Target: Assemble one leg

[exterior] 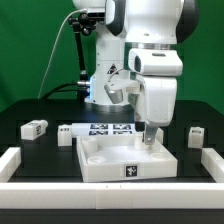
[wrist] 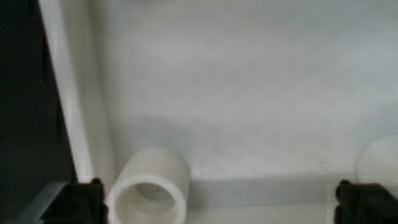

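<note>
My gripper (exterior: 149, 137) hangs low over the far corner of the large white tray-like part (exterior: 100, 160), on the exterior view's right. In the wrist view the gripper (wrist: 222, 203) is open, its dark fingertips (wrist: 80, 202) wide apart over the tray's white floor (wrist: 249, 90). A white rounded piece with a hollow end (wrist: 151, 187) stands between them, close to one fingertip and not clamped. I cannot tell if it is a leg. Three small white tagged legs lie on the black table: one at far left (exterior: 35, 128), one beside it (exterior: 67, 132), one at right (exterior: 196, 133).
The marker board (exterior: 110, 128) lies behind the tray. White rails (exterior: 12, 160) border the table at left, right (exterior: 212, 160) and front. The tray's raised rim (wrist: 63, 90) runs beside one finger. Another rounded white shape (wrist: 384, 165) shows at the wrist view's edge.
</note>
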Controlling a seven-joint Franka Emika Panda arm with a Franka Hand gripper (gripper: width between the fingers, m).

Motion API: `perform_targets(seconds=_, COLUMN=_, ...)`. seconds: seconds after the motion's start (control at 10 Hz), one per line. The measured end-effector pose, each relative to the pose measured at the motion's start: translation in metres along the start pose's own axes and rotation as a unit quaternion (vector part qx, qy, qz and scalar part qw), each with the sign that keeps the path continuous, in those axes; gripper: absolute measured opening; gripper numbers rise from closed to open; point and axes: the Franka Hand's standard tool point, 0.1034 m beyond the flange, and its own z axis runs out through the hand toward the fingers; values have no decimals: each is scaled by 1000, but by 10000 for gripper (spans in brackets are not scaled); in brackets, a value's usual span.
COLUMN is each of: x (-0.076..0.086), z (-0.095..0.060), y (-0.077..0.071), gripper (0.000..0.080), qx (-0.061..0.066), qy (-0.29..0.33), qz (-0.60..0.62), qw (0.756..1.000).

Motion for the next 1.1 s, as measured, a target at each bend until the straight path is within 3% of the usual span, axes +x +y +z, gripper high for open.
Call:
perform_targets(seconds=0.2, x=-1, z=0, y=-1, gripper=650, qx=0, qy=0, qz=0, qw=1000)
perform_targets(seconds=0.4, x=-10, z=3, y=-21, gripper=650, qx=4, qy=2, qz=-5, qw=1000)
perform_targets(seconds=0.5, x=-14, z=8, y=-36, gripper=650, qx=12, qy=3, qz=-7, qw=1000)
perform_targets(seconds=0.9, x=-37, z=27, y=-73, gripper=650, qx=39, qy=9, qz=2, qw=999)
perform_targets(seconds=1.1, x=-42, z=32, y=-80, gripper=650, qx=46, qy=10, qz=9, qw=999)
